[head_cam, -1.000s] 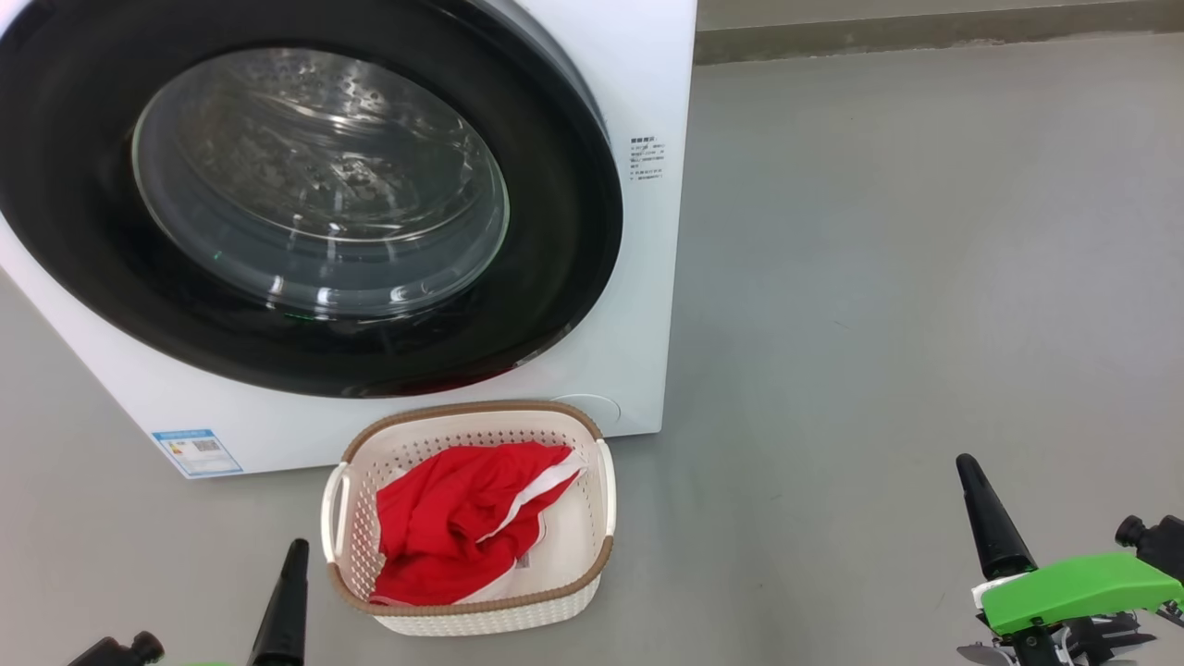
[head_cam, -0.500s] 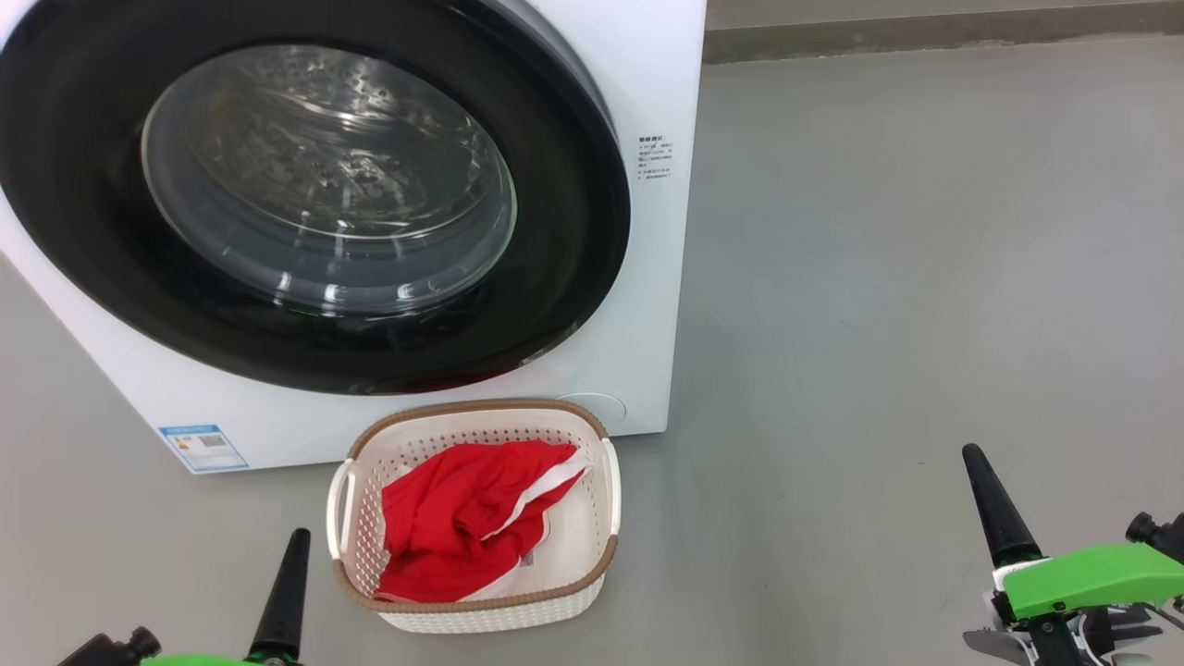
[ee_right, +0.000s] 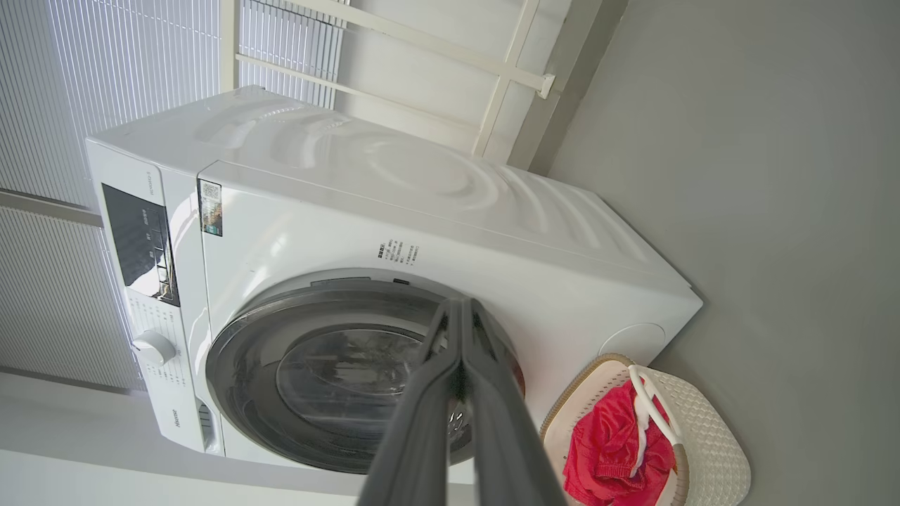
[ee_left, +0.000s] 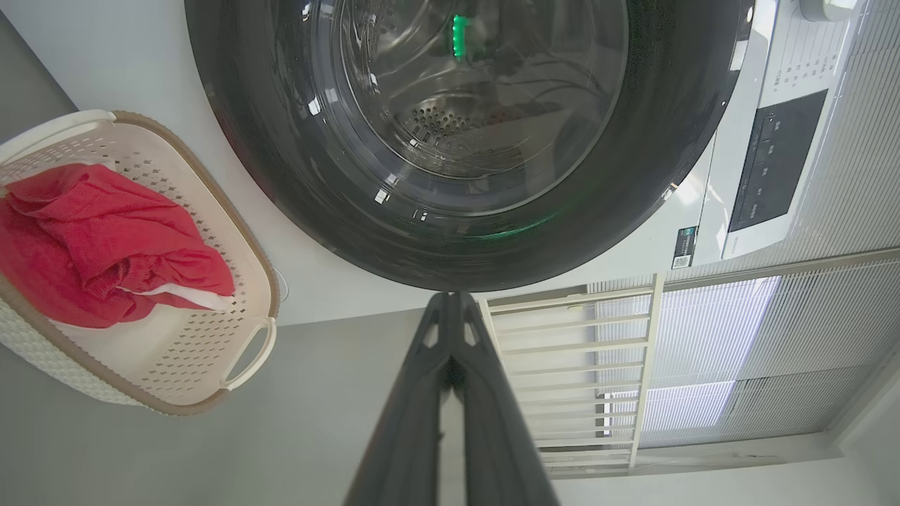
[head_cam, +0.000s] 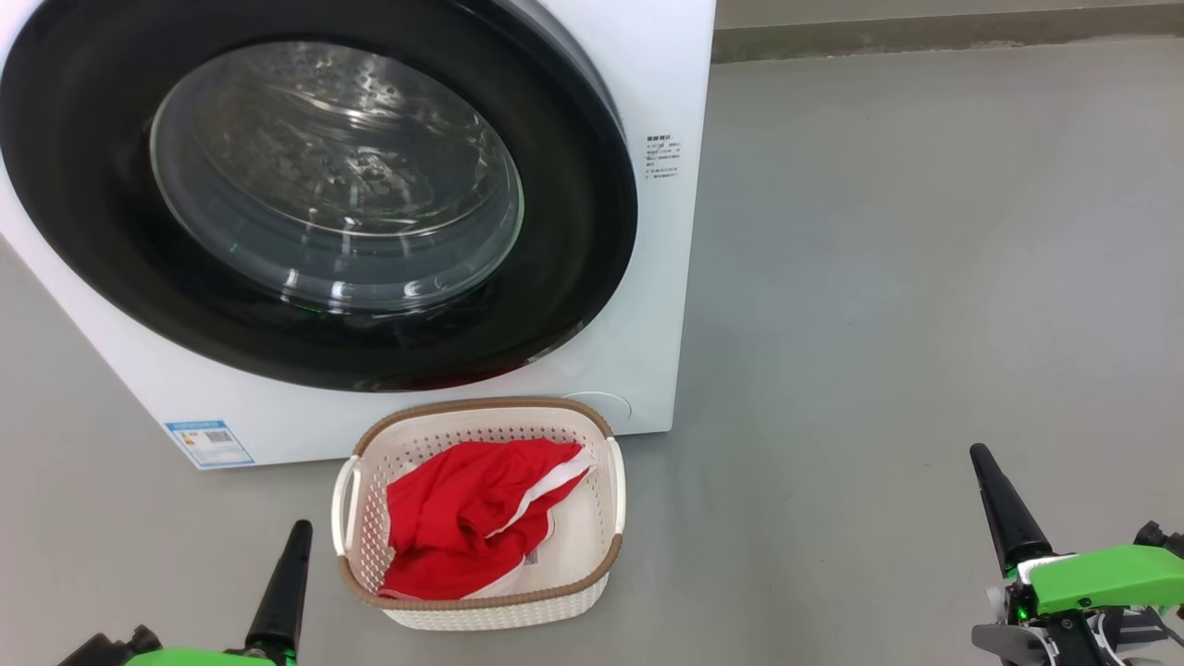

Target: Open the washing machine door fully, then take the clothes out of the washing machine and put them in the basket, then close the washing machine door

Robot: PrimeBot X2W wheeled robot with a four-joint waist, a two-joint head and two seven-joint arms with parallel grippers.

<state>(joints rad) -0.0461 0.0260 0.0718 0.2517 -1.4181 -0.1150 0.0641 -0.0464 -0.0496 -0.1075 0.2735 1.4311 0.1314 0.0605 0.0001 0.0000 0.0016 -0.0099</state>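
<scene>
in the head view the washing machine (head_cam: 657, 83) is cut off at the top and left, and its small printed text (head_cam: 663, 157) is too fine to read. reflections on the glass blur the perforated drum behind the washing machine door (head_cam: 583, 222). the door, a glossy black rim around a bulging clear bowl, lies closed against the white front. the clothes (head_cam: 453, 527) (red with white trim) sit crumpled in the basket (head_cam: 481, 610), hiding most of its bottom. the cream, brown-rimmed basket stands on the plain grey floor (head_cam: 906, 277) just in front of the machine. the left hand (head_cam: 302, 529) and right hand (head_cam: 980, 455) hover low on either side, fingers pressed together, holding nothing. the left wrist view shows pale blinds (ee_left: 710, 351) beyond the machine.
</scene>
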